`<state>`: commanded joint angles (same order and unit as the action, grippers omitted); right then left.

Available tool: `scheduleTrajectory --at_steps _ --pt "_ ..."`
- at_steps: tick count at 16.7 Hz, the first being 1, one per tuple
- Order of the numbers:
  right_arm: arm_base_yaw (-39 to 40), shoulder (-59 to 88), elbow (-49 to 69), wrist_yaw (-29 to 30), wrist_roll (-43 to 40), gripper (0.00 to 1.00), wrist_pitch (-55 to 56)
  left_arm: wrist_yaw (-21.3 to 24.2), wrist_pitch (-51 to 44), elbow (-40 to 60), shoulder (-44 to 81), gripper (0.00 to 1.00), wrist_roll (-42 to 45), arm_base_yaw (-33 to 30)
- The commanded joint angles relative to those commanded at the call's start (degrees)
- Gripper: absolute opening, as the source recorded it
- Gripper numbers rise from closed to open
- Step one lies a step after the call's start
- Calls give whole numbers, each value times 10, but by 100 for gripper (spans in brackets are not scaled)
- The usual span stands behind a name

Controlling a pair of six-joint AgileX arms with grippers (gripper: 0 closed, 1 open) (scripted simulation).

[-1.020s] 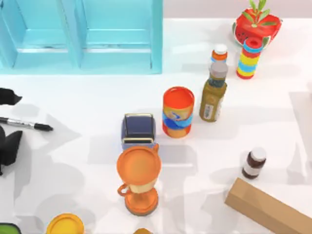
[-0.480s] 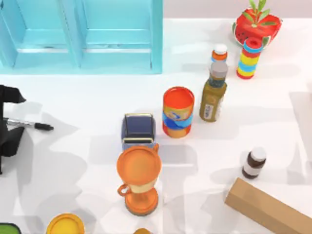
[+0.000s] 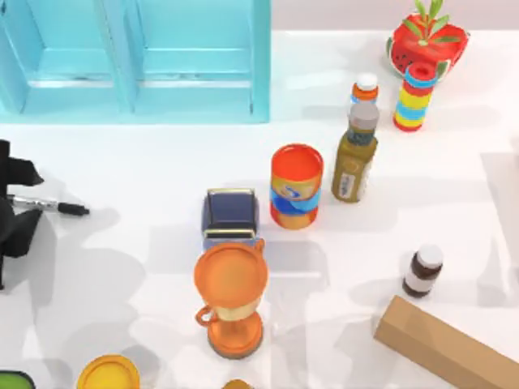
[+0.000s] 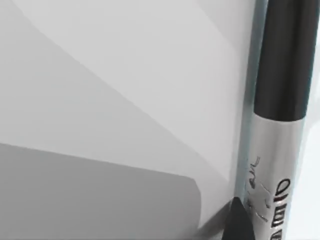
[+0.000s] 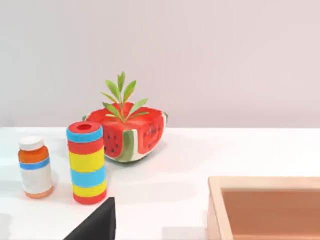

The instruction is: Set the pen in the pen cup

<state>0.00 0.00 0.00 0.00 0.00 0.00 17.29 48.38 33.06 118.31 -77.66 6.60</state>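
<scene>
The pen lies flat on the white table at the far left of the top view, its black tip pointing right. My left gripper is open and straddles the pen's barrel, one dark finger on each side with gaps left. In the left wrist view the pen is very close, with a black section above a silver printed barrel, and a dark fingertip stands beside it. The pen cup, an open-topped orange cylinder with a blue wave band, stands upright near the table's middle. A dark part of my right gripper shows at the bottom of the right wrist view, left of centre.
A navy square container and an orange trophy stand between pen and cup. Bottles, a striped cylinder, a watermelon planter, a small brown bottle, a cardboard box and a blue cabinet stand around.
My left gripper's fingers have drawn in toward each other on both sides of the pen. The pen has not moved.
</scene>
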Motion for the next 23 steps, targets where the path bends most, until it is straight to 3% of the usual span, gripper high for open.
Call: scheduleTrajectory --at_steps 6,14,15,19,23 --pt "0 0 0 0 0 100 0 0 0 0 0 2 0 0" --pt "0 0 0 0 0 100 0 0 0 0 0 0 0 0" --pt "0 0 0 0 0 100 0 -15 -256 28 -125 0 44 13" --pt "0 0 0 0 0 100 0 -13 -295 23 -159 0 46 20" --pt "0 0 0 0 0 100 0 -1 -416 18 -274 0 60 37"
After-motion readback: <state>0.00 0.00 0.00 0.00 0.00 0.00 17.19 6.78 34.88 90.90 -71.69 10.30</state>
